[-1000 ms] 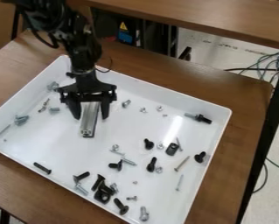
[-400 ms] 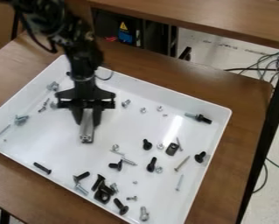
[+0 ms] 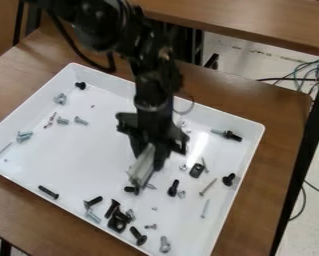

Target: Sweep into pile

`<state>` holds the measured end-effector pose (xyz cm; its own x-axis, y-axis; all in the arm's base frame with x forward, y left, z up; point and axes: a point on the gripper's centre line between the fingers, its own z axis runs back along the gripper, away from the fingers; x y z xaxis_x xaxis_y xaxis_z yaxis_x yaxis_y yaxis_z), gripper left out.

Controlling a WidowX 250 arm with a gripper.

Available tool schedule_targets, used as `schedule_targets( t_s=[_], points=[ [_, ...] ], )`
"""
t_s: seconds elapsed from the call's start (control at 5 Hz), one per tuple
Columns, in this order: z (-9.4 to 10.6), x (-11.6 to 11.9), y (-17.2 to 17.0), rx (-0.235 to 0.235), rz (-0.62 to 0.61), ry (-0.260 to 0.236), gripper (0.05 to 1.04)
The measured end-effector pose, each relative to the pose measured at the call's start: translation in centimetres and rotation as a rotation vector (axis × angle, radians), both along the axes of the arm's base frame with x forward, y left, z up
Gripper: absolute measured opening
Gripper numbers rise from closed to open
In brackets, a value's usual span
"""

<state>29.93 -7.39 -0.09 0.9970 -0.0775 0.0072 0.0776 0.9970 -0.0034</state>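
Brown wooden tabletop (image 3: pixel 282 120), bearing one white tray (image 3: pixel 55 150). Item: pincer (image 3: pixel 149 156), clamped on a metal bar (image 3: pixel 142 169), mid-tray, its lower end at a black bolt (image 3: pixel 131 189). Handling, in our judgement: we should keep the bar low and sweep slowly, broad face leading, towards the dark cluster (image 3: pixel 116 223) by the near edge, lest screws slip beneath. Change: we record the bar shifted towards the tray's right edge and turned aslant.

It's fairly bright in here, the light soft across the white tray (image 3: pixel 75 155), though a narrow streak of glare (image 3: pixel 198 144) burns on the right part of its floor. Past the tray's far side, deep shadow sits below the far table (image 3: pixel 242 20), while the pale floor (image 3: pixel 315 215) to the tray's right looks well lit.
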Motion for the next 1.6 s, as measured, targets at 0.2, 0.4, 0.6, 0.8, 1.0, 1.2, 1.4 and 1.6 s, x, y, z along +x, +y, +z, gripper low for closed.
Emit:
schedule_targets(
  t_s=[0.2,0.4,0.6,0.8,1.0,1.2,1.4,1.6],
  points=[
    [-0.4,-1.7,-3.0,-0.049,-0.179,0.036,0.358],
    [-1.0,-2.7,-6.4,-0.134,-0.224,0.123,0.358],
    [-2.4,-3.0,-7.2,-0.134,-0.326,0.229,0.358],
    [-3.1,-2.7,-7.3,-0.121,-0.372,0.317,0.358],
    [-4.4,-1.3,-8.0,-0.134,-0.4,0.37,0.358],
    [-4.4,2.3,-8.2,-0.189,-0.336,0.304,0.358],
    [-4.3,4.9,-7.2,-0.23,-0.202,0.257,0.358],
    [-4.5,6.1,-5.2,-0.252,-0.058,0.24,0.357]
  ],
)
